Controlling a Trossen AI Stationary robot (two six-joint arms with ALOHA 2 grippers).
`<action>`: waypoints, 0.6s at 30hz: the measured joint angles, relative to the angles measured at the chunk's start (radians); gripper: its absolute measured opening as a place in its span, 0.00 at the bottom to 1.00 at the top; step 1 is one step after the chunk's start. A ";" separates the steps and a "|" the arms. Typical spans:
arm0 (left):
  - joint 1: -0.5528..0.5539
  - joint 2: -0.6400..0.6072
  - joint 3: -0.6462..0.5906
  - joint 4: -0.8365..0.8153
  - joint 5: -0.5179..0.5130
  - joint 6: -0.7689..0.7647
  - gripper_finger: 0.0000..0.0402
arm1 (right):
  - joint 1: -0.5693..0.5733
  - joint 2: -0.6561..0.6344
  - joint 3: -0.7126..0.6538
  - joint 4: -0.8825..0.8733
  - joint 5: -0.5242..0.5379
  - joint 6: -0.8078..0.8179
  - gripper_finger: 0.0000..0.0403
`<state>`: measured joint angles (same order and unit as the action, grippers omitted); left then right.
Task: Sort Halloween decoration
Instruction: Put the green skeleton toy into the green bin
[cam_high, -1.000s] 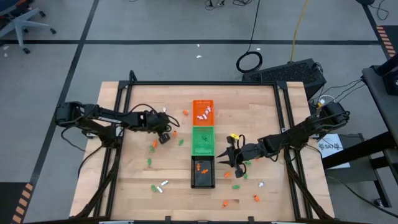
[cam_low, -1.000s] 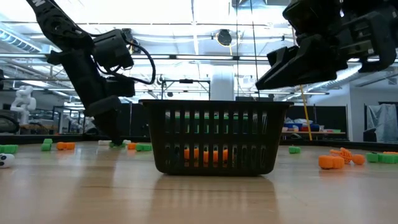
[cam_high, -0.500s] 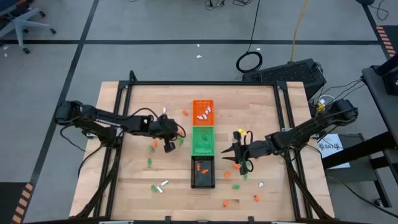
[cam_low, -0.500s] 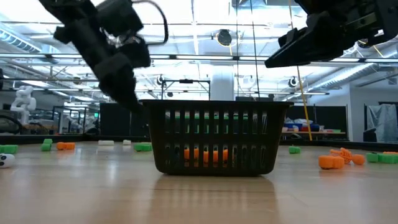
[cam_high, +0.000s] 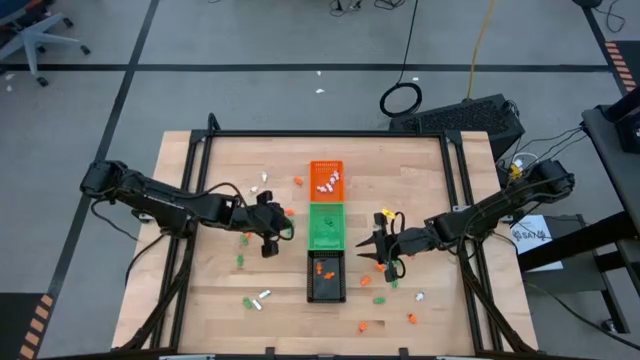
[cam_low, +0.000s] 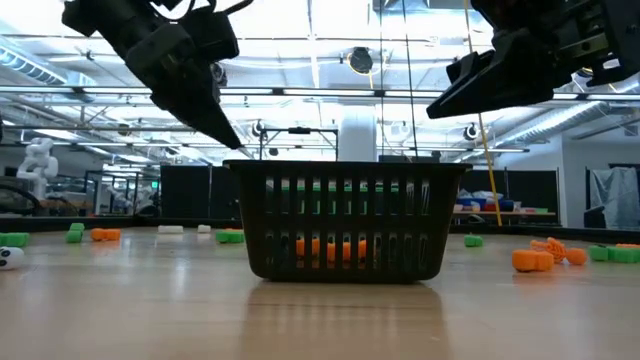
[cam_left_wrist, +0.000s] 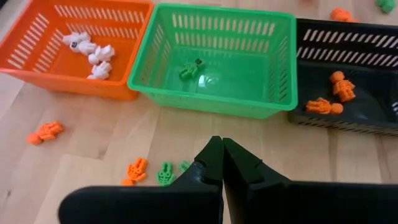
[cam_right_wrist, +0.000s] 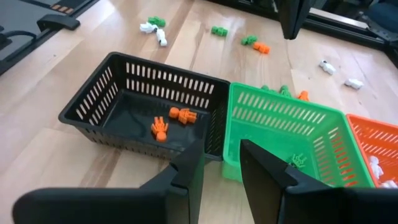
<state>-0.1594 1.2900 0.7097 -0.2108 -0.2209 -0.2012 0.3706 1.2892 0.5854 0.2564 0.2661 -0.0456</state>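
Wooden worktop (cam_high: 220, 160) seen from above: orange tray (cam_high: 326, 181), green tray (cam_high: 326, 226) and black tray (cam_high: 326, 277) in a column, Halloween decoration (cam_high: 262, 296) scattered both sides. Left gripper (cam_high: 272, 238) beside the green tray; right gripper (cam_high: 383, 252) opposite. Low view: both hang higher than the black tray. Left wrist: fingers (cam_left_wrist: 211, 163) pressed shut, nothing visible between them, green tray ahead, loose pieces below. Right wrist: fingers (cam_right_wrist: 193, 165) parted, empty, beside the green and black trays. Risk: a failed pick on such tiny pieces; arms crowding at the trays.
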 joint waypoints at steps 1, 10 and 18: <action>-0.002 0.000 0.000 -0.002 -0.007 0.000 0.01 | 0.000 0.000 0.000 0.000 0.000 0.000 0.22; -0.004 0.055 0.001 -0.037 -0.125 -0.012 0.01 | 0.000 0.000 0.000 0.000 -0.001 0.007 0.22; 0.001 0.173 0.000 -0.055 -0.122 -0.056 0.09 | 0.000 0.000 0.000 0.000 -0.001 0.007 0.22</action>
<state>-0.1582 1.4626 0.7101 -0.2659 -0.3427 -0.2567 0.3706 1.2890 0.5850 0.2565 0.2653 -0.0385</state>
